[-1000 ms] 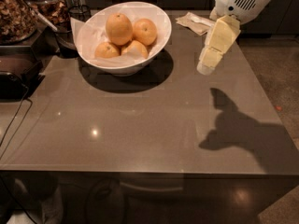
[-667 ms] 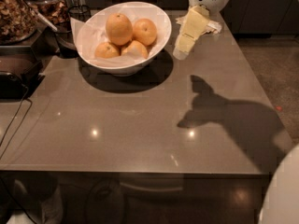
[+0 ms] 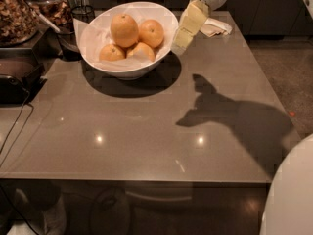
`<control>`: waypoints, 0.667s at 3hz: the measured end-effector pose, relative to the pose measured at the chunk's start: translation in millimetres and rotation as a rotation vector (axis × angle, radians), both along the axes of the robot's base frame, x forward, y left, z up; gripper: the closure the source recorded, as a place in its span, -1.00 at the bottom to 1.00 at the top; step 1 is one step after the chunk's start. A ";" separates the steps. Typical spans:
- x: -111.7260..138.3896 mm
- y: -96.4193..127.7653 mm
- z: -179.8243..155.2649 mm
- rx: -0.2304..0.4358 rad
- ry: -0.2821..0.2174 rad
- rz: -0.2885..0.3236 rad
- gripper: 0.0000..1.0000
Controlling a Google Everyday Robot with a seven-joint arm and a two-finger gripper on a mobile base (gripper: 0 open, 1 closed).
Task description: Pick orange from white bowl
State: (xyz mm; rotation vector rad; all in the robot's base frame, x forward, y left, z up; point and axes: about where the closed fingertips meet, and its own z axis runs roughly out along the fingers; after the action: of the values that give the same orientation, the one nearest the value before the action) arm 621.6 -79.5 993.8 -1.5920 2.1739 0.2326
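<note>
Camera view: the gripper [image 3: 181,36] is hanging just beside the right rim of the bowl [image 3: 128,68], having been travelling left from well to the bowl's right, and its shadow [image 3: 220,112] is sliding left over the table [image 3: 146,146] with it. Open or closed: open. The approach is judged nearly done, with the reach over the fruit remaining. The orange [image 3: 123,30], the largest of four, is sitting near the middle of the bowl on the paper lining, smooth, yellow-orange and untouched.
</note>
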 end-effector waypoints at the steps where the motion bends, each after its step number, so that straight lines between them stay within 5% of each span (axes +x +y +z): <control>1: 18.4 20.5 3.0 0.012 0.001 0.020 -1.00; 2: 40.7 55.7 4.5 -0.004 -0.006 0.067 -1.00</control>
State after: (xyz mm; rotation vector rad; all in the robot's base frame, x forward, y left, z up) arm 662.3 -23.8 998.3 -1.6671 2.1203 0.2438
